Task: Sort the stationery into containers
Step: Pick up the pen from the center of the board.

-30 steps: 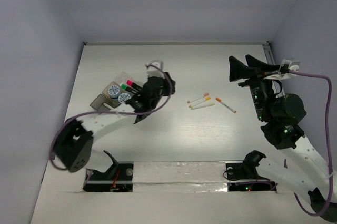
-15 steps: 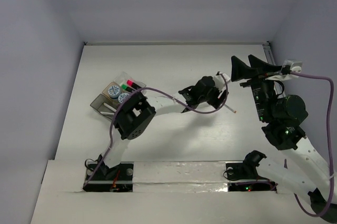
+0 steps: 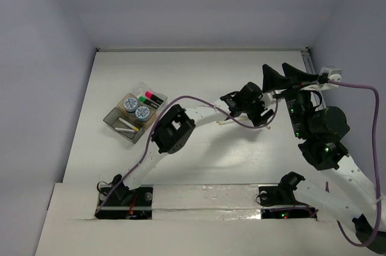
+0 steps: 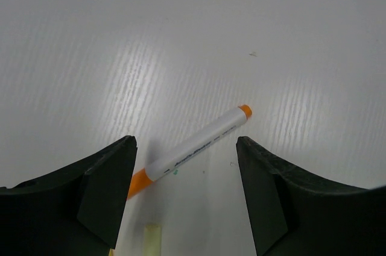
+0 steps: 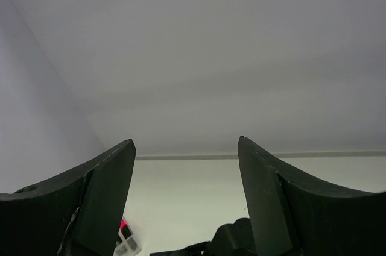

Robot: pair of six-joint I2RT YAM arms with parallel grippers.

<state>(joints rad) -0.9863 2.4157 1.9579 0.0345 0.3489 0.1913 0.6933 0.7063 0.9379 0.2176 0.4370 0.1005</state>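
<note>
My left gripper (image 4: 186, 158) hangs open just above a thin white pen (image 4: 194, 149) with orange ends, which lies on the table between its jaws and touches neither. A yellow pen tip (image 4: 152, 240) shows below it. In the top view the left gripper (image 3: 259, 116) covers most of the loose pens; only a few pen ends stick out. The containers (image 3: 114, 117) sit at the left: markers (image 3: 151, 96) in the clear tray, blue-white discs (image 3: 136, 108) in the tan one, white pens (image 3: 126, 125) in the grey one. My right gripper (image 3: 276, 79) is raised, open and empty.
The left arm (image 3: 175, 129) stretches across the middle of the table, its purple cable looping over it. In the right wrist view the open right gripper (image 5: 186, 147) faces the back wall, with the left arm (image 5: 232, 241) below and the pink marker (image 5: 123, 226) at lower left.
The left arm swung from the containers rightward across the table to the loose pens, and its jaws opened wider. The right arm stayed still.
</note>
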